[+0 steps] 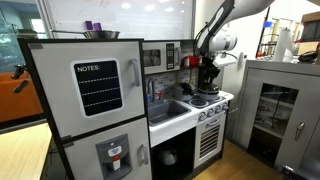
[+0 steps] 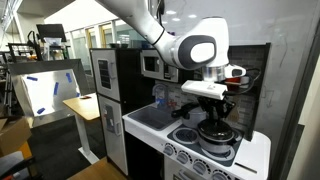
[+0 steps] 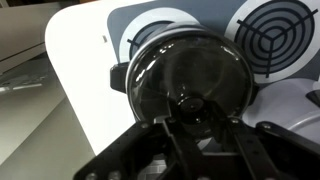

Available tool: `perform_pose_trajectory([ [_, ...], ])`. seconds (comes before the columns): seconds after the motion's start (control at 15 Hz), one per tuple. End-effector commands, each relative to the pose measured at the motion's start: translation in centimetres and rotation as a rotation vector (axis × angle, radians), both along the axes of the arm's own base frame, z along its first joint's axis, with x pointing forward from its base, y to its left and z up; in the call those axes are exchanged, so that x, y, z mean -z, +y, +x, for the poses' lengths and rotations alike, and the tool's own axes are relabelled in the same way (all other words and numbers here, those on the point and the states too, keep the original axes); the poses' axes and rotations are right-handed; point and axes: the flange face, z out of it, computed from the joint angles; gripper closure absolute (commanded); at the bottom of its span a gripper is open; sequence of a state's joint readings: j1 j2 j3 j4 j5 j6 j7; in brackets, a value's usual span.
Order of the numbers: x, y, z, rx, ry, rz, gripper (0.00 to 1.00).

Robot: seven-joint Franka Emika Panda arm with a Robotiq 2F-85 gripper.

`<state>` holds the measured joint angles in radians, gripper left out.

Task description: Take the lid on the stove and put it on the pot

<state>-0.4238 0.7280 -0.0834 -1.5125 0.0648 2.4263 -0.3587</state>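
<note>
Lid (image 3: pixel 185 65), round and dark-glinting, fills the middle of the wrist view. It lies straight beneath the gripper (image 3: pixel 198 122), with its small centre knob (image 3: pixel 195 100) between the fingertips. A stub of handle (image 3: pixel 120 75) sticks out at the lid's left edge. I take that handle to belong to the pot underneath, so the lid looks to be on the pot or just above its mouth; the blur does not show which.

One finger (image 3: pixel 162 128) stands to the left of the knob and the other to its right. I cannot tell whether they are clamped on the knob or merely flank it.

A bare black burner (image 3: pixel 272 35) lies to the far right of the lid.

In an exterior view the gripper (image 2: pixel 212 110) hangs right over the pot (image 2: pixel 216 137) on the near part of the white stove (image 2: pixel 252 152); lid and pot can be told apart there.

Being round, the lid has no long axis, so the coming move turns on the knob: straight down along the gripper's own line, with no sideways reach.
</note>
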Motion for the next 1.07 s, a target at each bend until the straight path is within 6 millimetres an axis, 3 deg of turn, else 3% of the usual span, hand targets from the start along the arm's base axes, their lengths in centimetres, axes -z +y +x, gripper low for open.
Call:
perform_pose_trajectory([
  [0.0,0.24,-0.49,0.11,-0.020,0.003,0.025,0.92],
  [0.93,0.56,-0.76,0.23,-0.038,-0.002,0.029,0.92],
  [1.0,0.57,-0.77,0.23,-0.040,-0.001,0.028,0.42],
])
